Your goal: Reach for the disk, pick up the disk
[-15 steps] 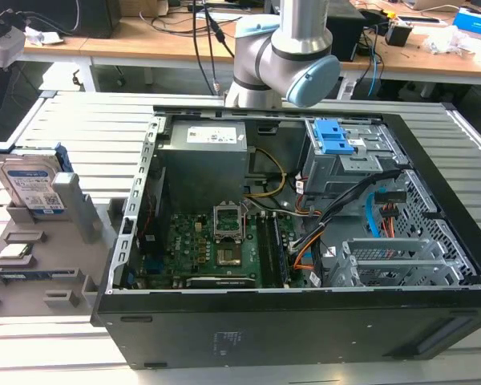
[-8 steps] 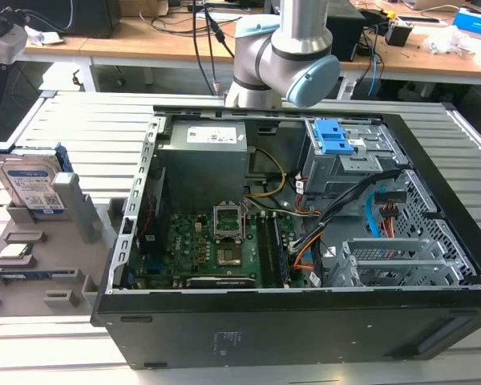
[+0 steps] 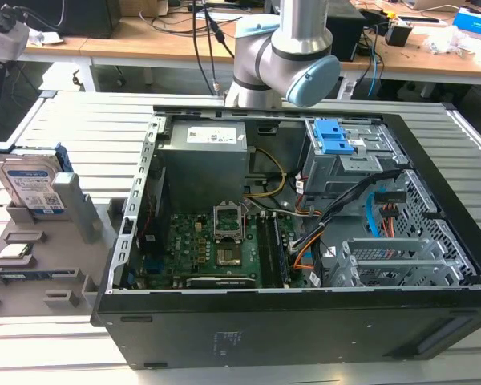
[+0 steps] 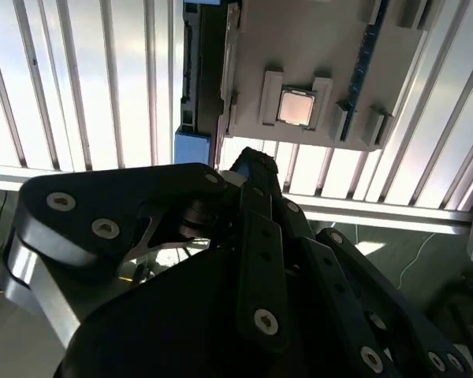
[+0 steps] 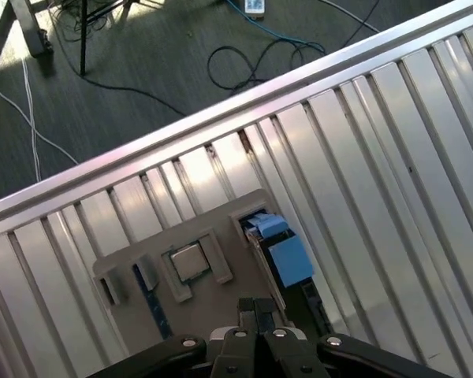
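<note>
Clenched, empty gripper (image 5: 253, 304) is hovering over the disk (image 3: 30, 186), its base hidden in holder (image 3: 40, 269) at case's (image 3: 305, 337) nine o'clock, exterior view.

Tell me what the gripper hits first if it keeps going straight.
The gripper would probably meet the grey plastic tray, between the square silver chip and the blue-framed silver disk; depth is unclear.

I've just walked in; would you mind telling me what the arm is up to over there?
The robot arm's gripper hangs above the grey holder tray beside the open computer case, shut and holding nothing. The disk, a silver drive in a blue bracket, stands on edge in a slot of that tray, untouched. In the first wrist view it sits close to the gripper, near a processor chip seated in the tray. The disk is not yet picked up.
</note>
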Controlling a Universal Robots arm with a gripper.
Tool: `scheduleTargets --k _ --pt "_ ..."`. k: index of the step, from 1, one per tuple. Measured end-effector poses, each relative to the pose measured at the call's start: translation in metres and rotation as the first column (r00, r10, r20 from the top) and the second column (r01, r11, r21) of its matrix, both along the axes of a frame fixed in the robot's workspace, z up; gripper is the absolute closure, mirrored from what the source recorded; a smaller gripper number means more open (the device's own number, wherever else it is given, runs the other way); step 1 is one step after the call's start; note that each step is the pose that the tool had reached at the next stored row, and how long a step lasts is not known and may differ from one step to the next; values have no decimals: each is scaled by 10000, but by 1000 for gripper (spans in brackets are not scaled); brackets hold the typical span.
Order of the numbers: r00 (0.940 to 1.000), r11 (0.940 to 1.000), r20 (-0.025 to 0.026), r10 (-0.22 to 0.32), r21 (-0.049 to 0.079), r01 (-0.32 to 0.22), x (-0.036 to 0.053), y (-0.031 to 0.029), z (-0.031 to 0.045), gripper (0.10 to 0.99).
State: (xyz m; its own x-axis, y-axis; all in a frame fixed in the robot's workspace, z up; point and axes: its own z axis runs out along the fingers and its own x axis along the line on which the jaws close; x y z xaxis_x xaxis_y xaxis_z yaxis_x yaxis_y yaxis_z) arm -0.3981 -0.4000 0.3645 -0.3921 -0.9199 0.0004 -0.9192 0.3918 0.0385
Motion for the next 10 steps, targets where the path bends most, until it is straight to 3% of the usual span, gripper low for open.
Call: scheduleTargets --k 10 --pt "9927 9927 0 1203 0 -1203 0 0 0 980"
